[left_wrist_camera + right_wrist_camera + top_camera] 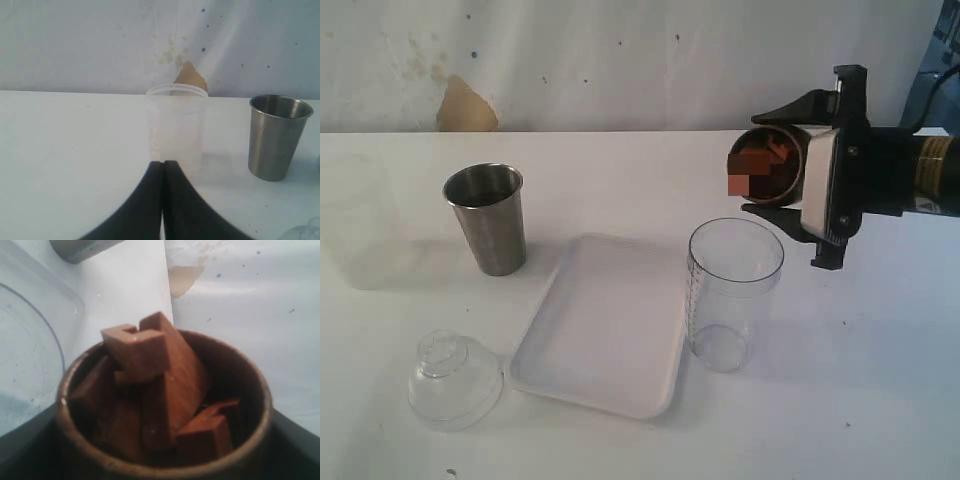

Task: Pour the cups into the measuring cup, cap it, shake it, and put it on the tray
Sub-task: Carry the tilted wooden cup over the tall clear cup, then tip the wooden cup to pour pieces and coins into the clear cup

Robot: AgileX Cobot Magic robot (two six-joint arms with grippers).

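Observation:
My right gripper (765, 165) is shut on the dark-brown wooden cup (770, 165), holding it tipped on its side just above and behind the rim of the clear measuring cup (732, 295). Several brown wooden blocks (150, 375) fill the wooden cup (250, 390) and jut past its mouth. The measuring cup stands upright and empty beside the white tray (605, 325). Left of the tray, the steel tumbler (486, 218) stands upright. The clear domed lid (453, 380) lies near the front left. My left gripper (163, 164) is shut on nothing, high over the table, facing a frosted cup (176, 125).
The frosted translucent cup (355, 220) stands at the far left of the table. A stained white wall (620, 60) runs behind the table's back edge. In the left wrist view the steel tumbler (277, 137) stands beside the frosted cup.

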